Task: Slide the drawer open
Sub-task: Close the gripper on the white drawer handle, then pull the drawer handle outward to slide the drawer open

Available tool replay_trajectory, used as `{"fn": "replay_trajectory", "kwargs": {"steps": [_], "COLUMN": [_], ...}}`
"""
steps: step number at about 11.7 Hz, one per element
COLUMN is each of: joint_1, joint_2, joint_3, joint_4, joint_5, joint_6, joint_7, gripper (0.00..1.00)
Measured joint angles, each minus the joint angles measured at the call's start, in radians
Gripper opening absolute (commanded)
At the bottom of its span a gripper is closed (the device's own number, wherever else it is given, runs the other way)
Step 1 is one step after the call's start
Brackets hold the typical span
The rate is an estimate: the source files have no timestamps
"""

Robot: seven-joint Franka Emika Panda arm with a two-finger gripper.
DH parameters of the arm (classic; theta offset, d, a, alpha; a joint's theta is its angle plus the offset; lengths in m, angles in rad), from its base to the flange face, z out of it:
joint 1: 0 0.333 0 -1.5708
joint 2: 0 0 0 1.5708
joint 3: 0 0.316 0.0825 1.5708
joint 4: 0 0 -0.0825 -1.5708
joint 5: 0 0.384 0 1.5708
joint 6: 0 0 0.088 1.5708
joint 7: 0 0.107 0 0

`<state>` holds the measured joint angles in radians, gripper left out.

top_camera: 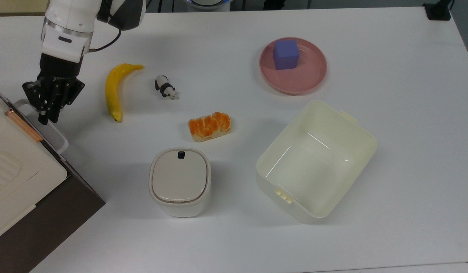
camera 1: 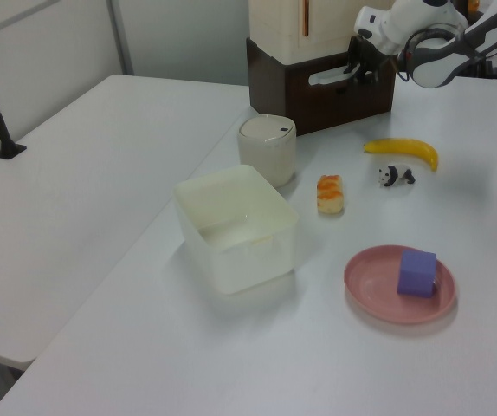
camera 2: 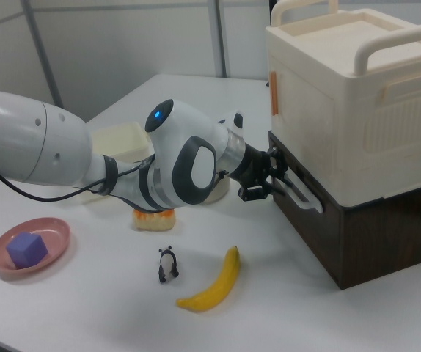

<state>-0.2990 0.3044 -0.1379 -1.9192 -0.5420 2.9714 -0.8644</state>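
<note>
My black two-finger gripper [top_camera: 48,115] pinches the white loop-shaped bar handle [top_camera: 48,127] of the dark brown wooden drawer [camera 2: 309,220], at the top view's left table edge. Grasp looks made; the drawer appears shut, the pull remains.

Yellow banana [top_camera: 114,91], pink plate [top_camera: 313,79] — purple cube [top_camera: 286,54], dark brown drawer [camera 2: 309,220].

Overhead; two opposed oblique sideviews
</note>
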Motion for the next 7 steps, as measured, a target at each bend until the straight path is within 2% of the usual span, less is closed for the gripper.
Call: {"fn": "replay_trajectory", "kwargs": {"steps": [7], "joint_1": [0.000], "joint_2": [-0.004], "joint_3": [-0.002], "joint_4": [-0.003], "joint_5": [-0.010], "joint_6": [0.000], "joint_7": [0.004], "gripper": [0.11]}}
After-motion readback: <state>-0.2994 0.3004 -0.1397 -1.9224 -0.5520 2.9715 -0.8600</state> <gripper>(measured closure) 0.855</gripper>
